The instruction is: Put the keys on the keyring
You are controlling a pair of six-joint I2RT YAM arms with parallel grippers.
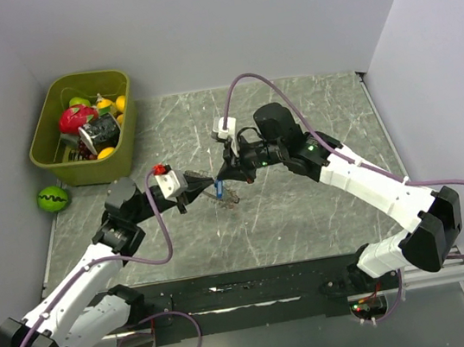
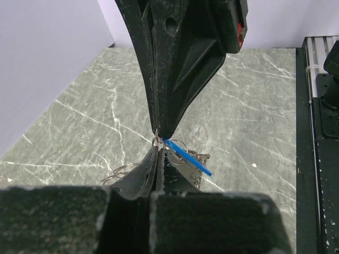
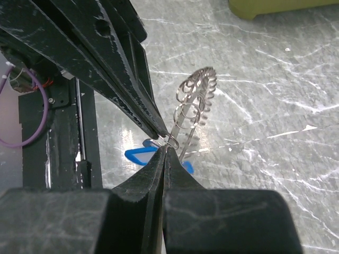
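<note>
Left pincer (image 2: pixel 157 151), right pincer (image 3: pixel 165 151) on keyring (image 3: pixel 193 98), table (image 1: pixel 307 206) edges distant

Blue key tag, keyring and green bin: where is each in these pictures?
blue key tag (image 2: pixel 188 157), left wrist view, middle of the tag
keyring (image 3: pixel 201 87), right wrist view, upper coiled loops
green bin (image 1: pixel 83 172), top external view, near wall

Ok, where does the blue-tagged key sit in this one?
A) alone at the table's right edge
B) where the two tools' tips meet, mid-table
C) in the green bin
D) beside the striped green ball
B: the blue-tagged key shows right beside the meeting tips of the left tool and right tool, both shut.
</note>
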